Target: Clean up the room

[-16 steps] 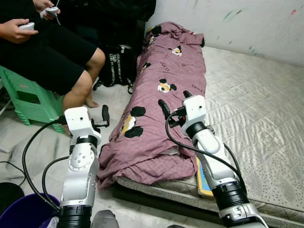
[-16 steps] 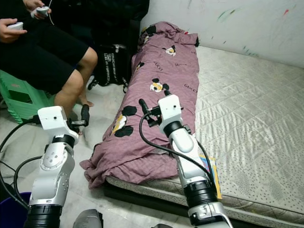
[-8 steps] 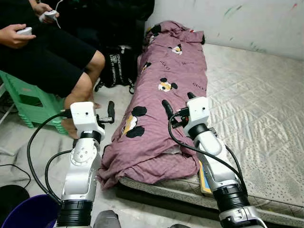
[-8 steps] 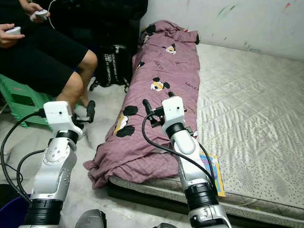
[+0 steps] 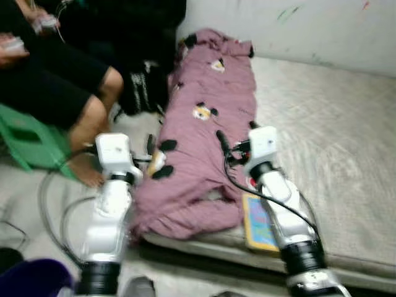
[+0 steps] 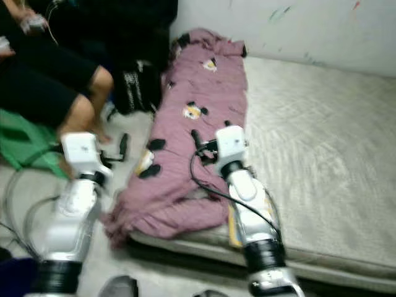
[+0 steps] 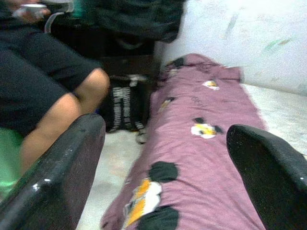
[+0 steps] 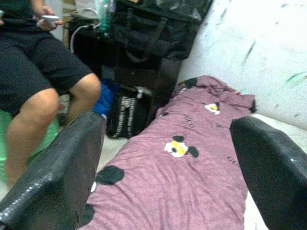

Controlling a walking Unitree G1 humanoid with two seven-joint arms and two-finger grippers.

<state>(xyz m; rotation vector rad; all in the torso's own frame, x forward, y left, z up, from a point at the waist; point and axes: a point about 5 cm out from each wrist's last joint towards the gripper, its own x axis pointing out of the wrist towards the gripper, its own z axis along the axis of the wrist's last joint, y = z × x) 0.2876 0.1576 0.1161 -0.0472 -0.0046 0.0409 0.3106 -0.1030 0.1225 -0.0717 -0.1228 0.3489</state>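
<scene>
Hovering my right gripper (image 5: 235,136), fingers spread, over the limp mauve cartoon-print quilt (image 5: 204,130) along the quilted grey mattress (image 5: 328,136) edge; left gripper (image 7: 168,158) likewise spread; I'd pinch a bunched fold

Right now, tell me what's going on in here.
The robot stands at the edge of a mattress with a purple blanket bunched along its side. Both grippers are open and empty: the right gripper hovers over the blanket, the left gripper beside its edge. A person sits nearby on a green stool.
</scene>
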